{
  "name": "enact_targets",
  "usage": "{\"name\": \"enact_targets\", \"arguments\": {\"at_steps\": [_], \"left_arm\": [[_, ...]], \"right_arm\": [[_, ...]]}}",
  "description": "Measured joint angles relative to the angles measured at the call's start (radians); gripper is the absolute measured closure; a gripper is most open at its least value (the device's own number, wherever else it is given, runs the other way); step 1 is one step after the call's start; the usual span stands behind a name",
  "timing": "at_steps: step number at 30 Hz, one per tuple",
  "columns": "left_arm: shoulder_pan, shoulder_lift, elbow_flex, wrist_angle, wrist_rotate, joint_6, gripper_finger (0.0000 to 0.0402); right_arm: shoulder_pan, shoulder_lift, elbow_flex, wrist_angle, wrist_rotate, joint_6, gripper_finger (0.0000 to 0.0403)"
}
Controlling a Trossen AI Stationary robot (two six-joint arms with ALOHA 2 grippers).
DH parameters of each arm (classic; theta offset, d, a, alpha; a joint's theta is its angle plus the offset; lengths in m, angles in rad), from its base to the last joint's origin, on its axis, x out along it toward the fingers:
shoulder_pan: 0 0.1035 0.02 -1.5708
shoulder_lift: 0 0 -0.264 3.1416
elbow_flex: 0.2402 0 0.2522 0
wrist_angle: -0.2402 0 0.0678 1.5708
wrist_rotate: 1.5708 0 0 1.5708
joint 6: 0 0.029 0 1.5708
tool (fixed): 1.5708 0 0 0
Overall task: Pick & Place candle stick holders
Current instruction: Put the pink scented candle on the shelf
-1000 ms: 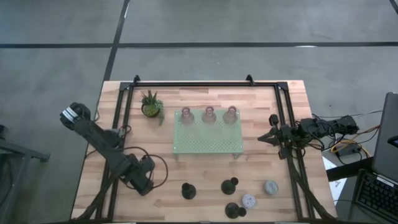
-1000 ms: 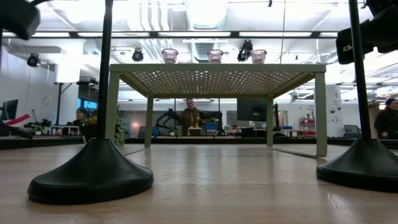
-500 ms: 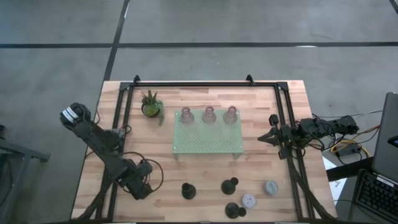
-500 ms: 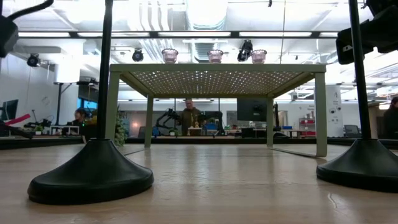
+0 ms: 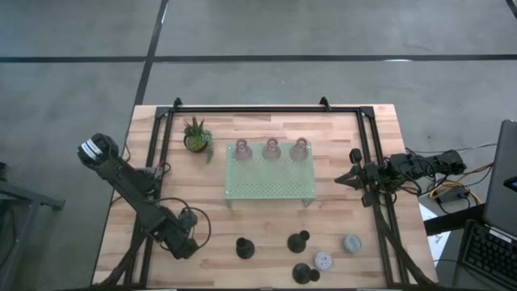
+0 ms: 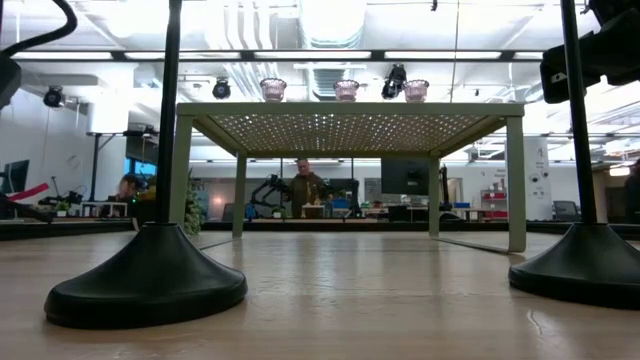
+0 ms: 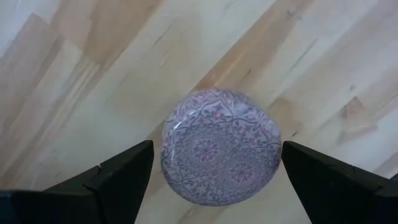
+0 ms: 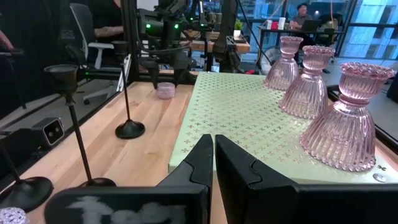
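- Left pincer [image 7: 211, 180]: fingers spread wide, poised directly above a lilac patterned round tin that stands on the table [image 5: 121, 218] near its front-left corner; no contact visible.
- Right pincer [image 8: 214, 163]: fingers closed together, empty, at the table's right edge.
- Three pink glass holders [image 5: 271, 149]: in a row along the back edge of the green perforated tray [image 5: 271, 179].
- Black holders [image 5: 245, 247]: near the table's front edge.

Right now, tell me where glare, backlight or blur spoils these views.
Low view: bright ceiling lights behind, but the tray and black stand bases stay clear. Left wrist view: the patterned lilac tin is sharp, the left gripper fingers soft. Right wrist view: pink glass holders clear, foreground lettering on the gripper blurred.
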Motion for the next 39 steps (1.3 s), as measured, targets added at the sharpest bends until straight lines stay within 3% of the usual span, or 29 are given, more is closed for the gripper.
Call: {"name": "enact_targets", "arguments": {"at_steps": [14,32,39], "left_arm": [[-0.001,0.0,-0.064,0.123,-0.015,-0.009,0.0044],[-0.004,0.001,-0.099,0.166,-0.013,0.025,0.0045],[-0.005,0.001,-0.099,0.166,-0.013,0.027,0.0077]], "right_arm": [[0.0,0.0,0.0,0.0,0.0,0.0,0.039],[0.0,0.0,0.0,0.0,0.0,0.001,0.039],[0.0,0.0,0.0,0.0,0.0,0.0,0.039]]}}
